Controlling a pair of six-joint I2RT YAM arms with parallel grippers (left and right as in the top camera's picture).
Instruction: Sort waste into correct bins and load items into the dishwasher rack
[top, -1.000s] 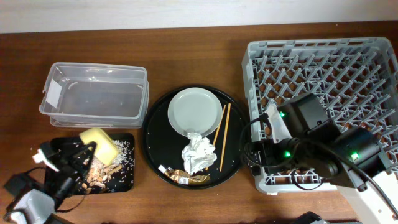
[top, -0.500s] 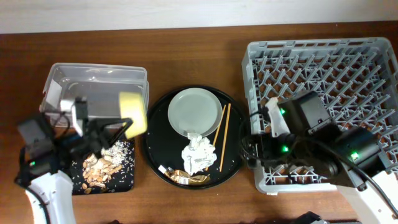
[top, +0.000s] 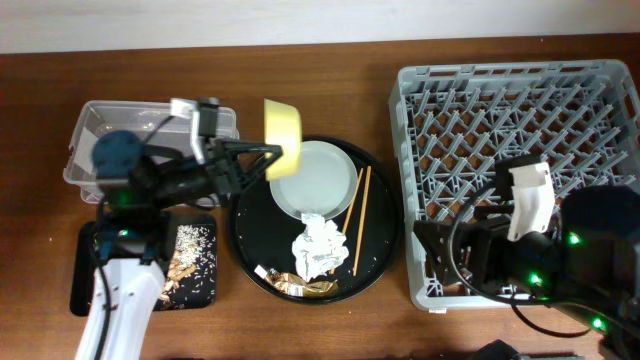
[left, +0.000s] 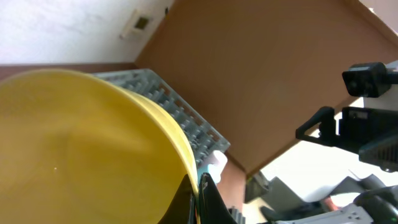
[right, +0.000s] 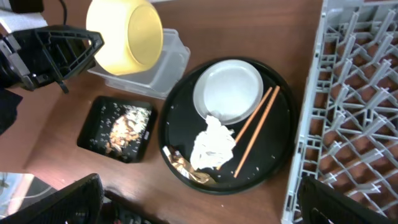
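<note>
Table (top: 330, 95); round tray (top: 378, 262) between tub (top: 140, 118), rack (top: 520, 110)

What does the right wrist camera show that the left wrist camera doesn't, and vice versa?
Only the right wrist view: the large round black tray carrying the round pale plate, two wooden chopsticks, crumpled white napkin and brown-gold foil wrapper; the flat black rectangular tray of scraps; the clear plastic tub. Only the left wrist view: a pale wall with a small wall plate. Both: the yellow bowl held by the left hand, and the grey dishwasher rack.
</note>
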